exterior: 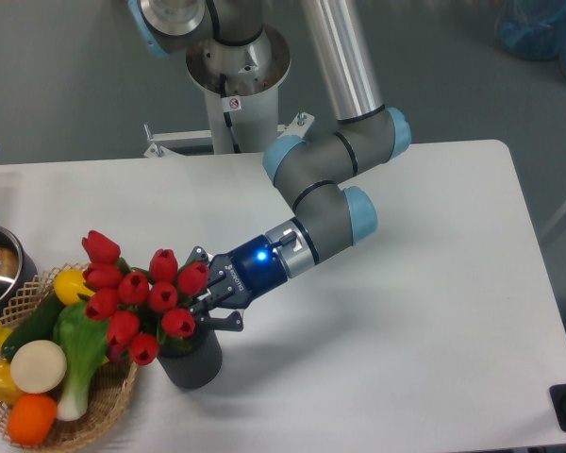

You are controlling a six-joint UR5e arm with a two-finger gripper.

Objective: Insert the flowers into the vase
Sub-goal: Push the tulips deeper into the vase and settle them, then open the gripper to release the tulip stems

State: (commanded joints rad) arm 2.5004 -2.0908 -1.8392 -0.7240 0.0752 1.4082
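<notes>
**Flowers at the vase mouth, grip not yet let go**

In the lower left of the frame, the flowers (137,297) lean left over the vase (191,360), their stems seemingly entering its mouth. The end effector (210,302) is clenched around the stems just above the rim. Insertion looks largely done; what remains, by my judgement, is seating the bunch, releasing and backing off the desk (406,311).
</notes>
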